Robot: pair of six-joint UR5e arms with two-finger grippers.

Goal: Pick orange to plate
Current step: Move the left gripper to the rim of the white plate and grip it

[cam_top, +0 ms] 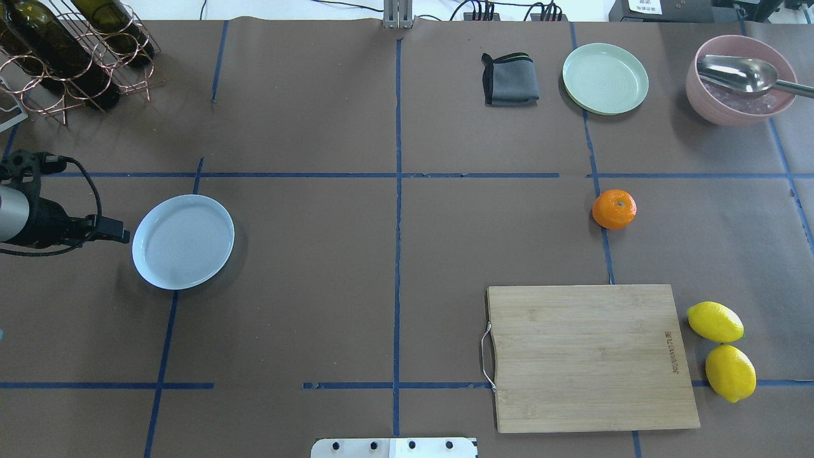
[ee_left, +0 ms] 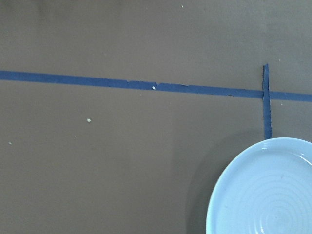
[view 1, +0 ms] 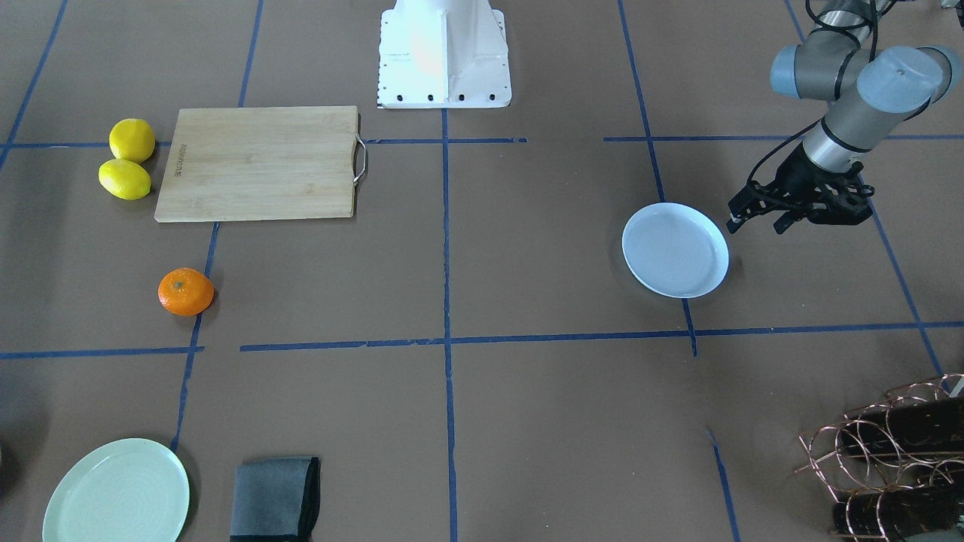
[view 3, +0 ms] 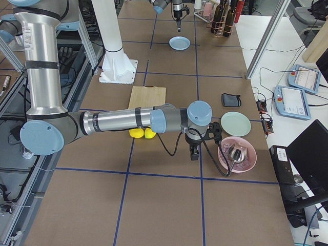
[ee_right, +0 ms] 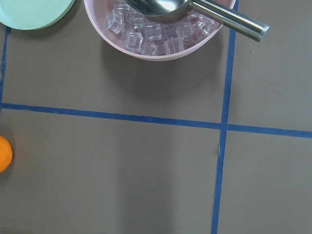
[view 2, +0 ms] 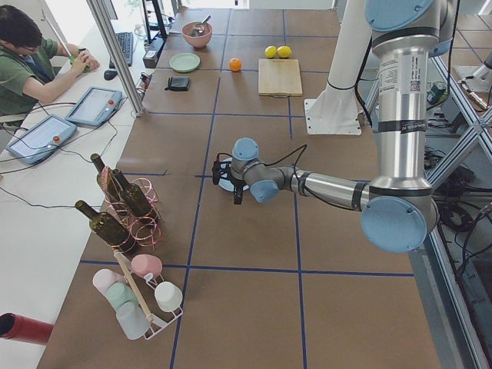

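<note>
A: Any progress on orange-to-plate?

B: None to speak of. Spotted the orange loose on the worktop, robot's right half, on a tape line between the cutting board and the green plate.

A: And the target?

B: Found the plate empty, over on the left half, well apart from the fruit.

A: Jaws?

B: Reading the left jaws as spread and empty, hovering just beside the plate's rim. Same for the right jaws: spread and empty, near the pink bowl. Not holding the orange, anyway.

A: So what's left?

B: Everything: reach, grip, carry across, set down. Probably one for the right jaws, being nearer. Catching a sliver of orange at the right wrist view's edge.
</note>
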